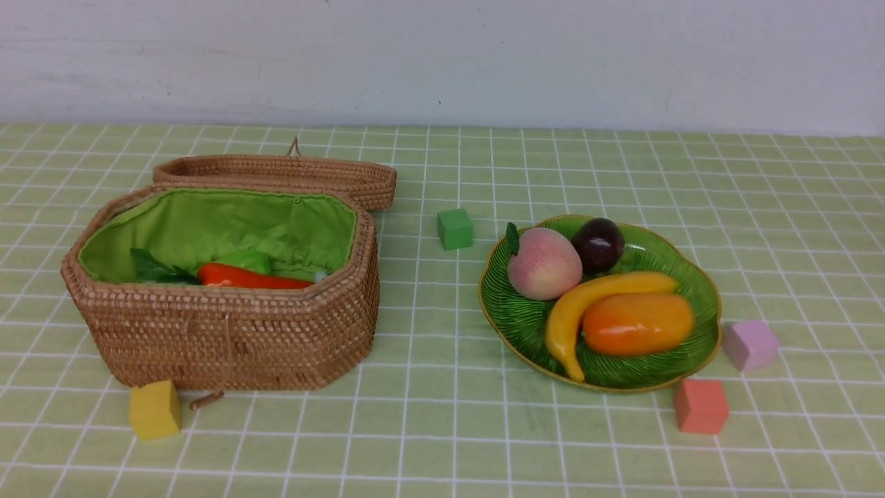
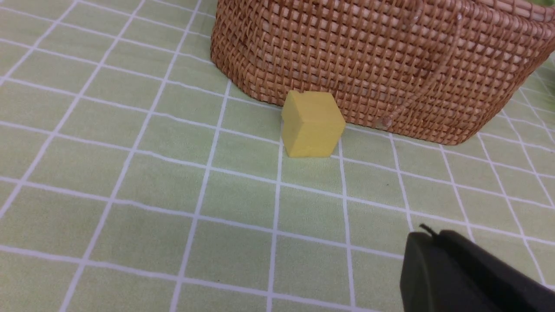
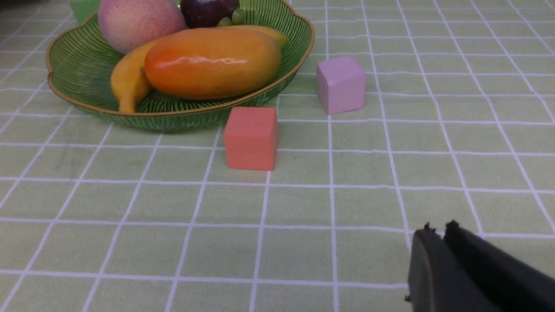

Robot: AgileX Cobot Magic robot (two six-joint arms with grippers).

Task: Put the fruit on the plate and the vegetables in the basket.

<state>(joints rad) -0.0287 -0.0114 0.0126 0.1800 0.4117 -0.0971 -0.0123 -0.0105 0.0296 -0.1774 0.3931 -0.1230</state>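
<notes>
Four fruits already lie on the plate and, as far as I can judge, the sorting is finished or very nearly so. Start with the basket (image 1: 228,332), the biggest thing here, standing toward the left edge of the tabletop (image 1: 442,429) with its lid (image 1: 276,176) thrown back behind it. Inside, against the green lining, I can make out the orange-red pepper (image 1: 252,279) and a bit of the light green gourd (image 1: 245,261) just behind it. Some dark green leaves show at the pepper's left end, but the eggplant itself is hidden below the wicker rim, so I cannot swear it is in there; nothing purple lies loose on the cloth, though.

The plate (image 1: 511,318) sits toward the right, and it carries the banana (image 1: 588,304), the mango (image 1: 636,324) tucked against it, the peach (image 1: 544,264) and the mangosteen (image 1: 598,243) at the far side.

Only cubes are left on the cloth: green between basket and plate, yellow touching the basket's near wall, pink and salmon just beside the plate's near right rim.

The left claw (image 2: 427,236) is shut and empty, low near the yellow cube. The right claw (image 3: 438,229) holds nothing, its jaws nearly together.
</notes>
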